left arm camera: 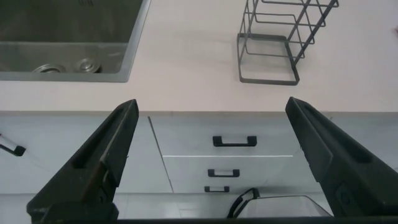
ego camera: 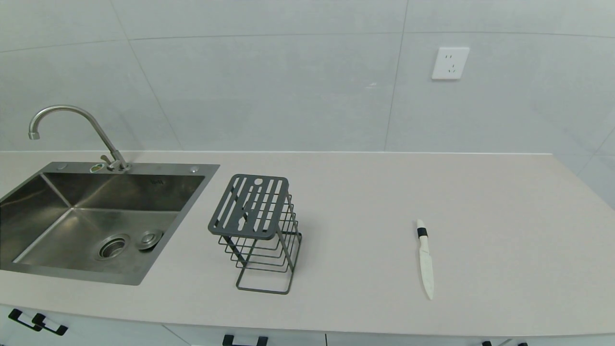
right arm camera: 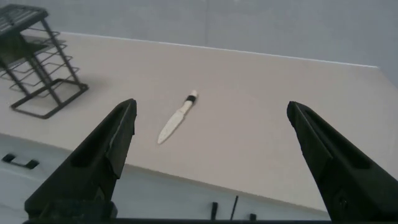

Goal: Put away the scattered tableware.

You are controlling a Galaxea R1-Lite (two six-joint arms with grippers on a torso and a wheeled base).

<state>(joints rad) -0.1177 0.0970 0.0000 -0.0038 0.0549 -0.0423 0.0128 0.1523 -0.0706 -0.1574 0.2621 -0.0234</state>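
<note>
Lining up the pick of the knife for the slotted rack

The knife (ego camera: 424, 259) is lying flat on the desk (ego camera: 480, 202), handle pointing to 12 o'clock and blade tip to 6 o'clock. It is well apart from the rack (ego camera: 257, 230), which is standing at the knife's 9 o'clock with the sink (ego camera: 96, 216) at its own 9 o'clock. The right tool (right arm camera: 210, 106) is hanging wide open and empty, short of the desk's near edge. The left tool (left arm camera: 211, 102) is gaping empty too, low before the drawers (left arm camera: 233, 142). The right arm is looking like the better placed one. It is worth coming down over the handle near the black band, fingers at 3 and 9 o'clock, and closing low against the desk. That is leaving the blade free to drop tip-first into a slot.
</note>
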